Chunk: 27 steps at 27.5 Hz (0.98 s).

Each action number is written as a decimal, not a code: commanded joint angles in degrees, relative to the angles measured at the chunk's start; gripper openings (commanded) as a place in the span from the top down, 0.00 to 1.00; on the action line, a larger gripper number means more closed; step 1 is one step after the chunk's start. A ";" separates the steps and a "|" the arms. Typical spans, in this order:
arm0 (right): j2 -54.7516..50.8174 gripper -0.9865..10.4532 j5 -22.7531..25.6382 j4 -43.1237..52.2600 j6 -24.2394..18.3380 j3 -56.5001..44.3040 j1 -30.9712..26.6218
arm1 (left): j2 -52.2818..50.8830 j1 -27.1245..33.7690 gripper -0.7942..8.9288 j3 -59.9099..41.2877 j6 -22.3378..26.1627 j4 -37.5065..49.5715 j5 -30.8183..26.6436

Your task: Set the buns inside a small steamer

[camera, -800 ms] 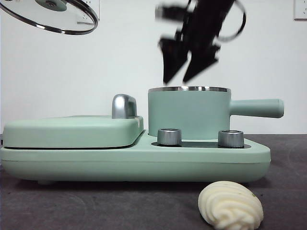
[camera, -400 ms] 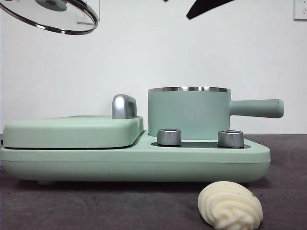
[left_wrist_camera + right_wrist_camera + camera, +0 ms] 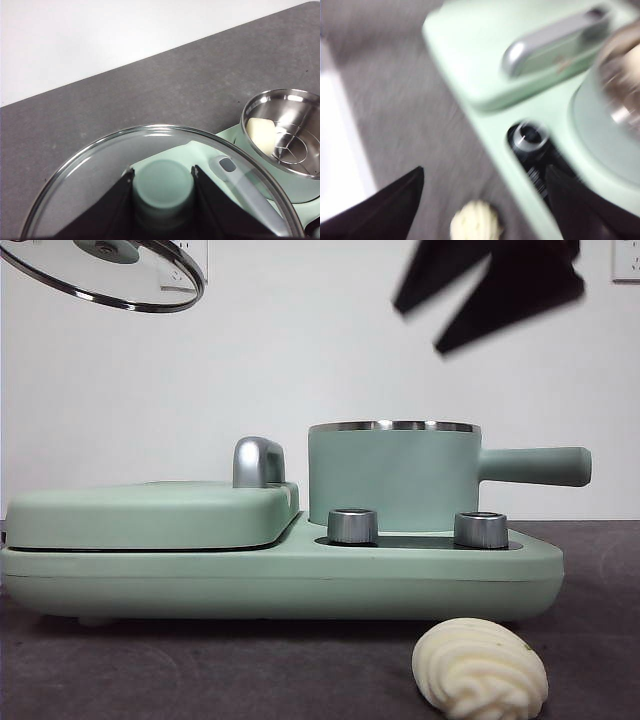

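Green steamer (image 3: 395,475) handle pointing right, swirled bun (image 3: 481,668) lengthwise across

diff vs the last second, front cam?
The right gripper rose from just above the small steamer, nearly left the frame, and is now high above it, jaws open and empty. Unchanged: the left gripper holding the glass lid aloft, the swirled bun on the table.

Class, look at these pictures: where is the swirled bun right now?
The swirled bun lies on the dark table in the front view's lower right, in front of the green cooker base, outside the small steamer.
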 commanded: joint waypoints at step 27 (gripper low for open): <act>15.17 0.61 13.33 11.45 1.60 -14.93 11.13 | 0.07 -0.15 0.90 1.03 0.42 0.26 0.00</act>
